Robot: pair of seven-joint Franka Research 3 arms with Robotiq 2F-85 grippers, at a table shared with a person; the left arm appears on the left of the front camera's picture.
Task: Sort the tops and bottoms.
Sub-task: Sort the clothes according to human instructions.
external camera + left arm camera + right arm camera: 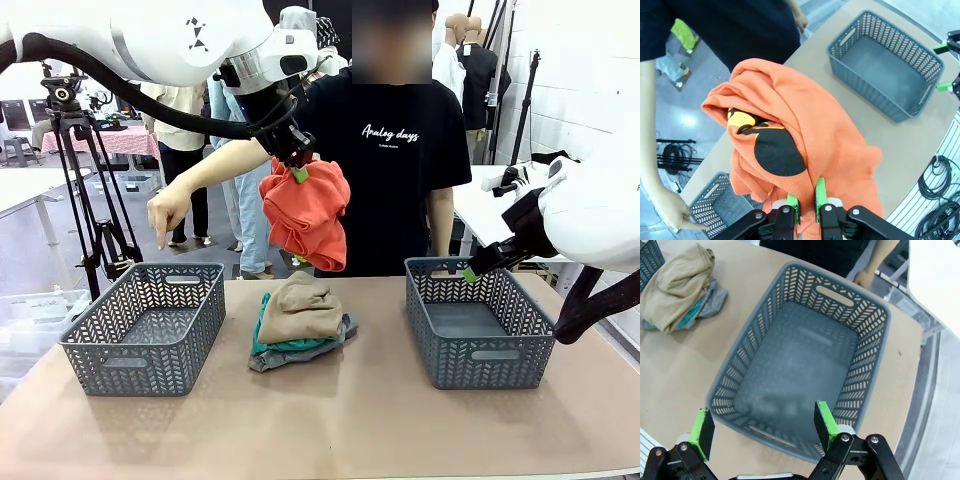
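With our left jaws nipped shut on only a fold of the soft orange-red cloth garment [305, 215] and our right jaws wide open, empty, we could drop it mid-air.

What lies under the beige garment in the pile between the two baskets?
Under the beige garment a teal-green garment peeks out at the left, with a grey garment lowest. Most of both is covered, so their kind cannot be told.

Four garments [305, 210], two baskets [145, 325]
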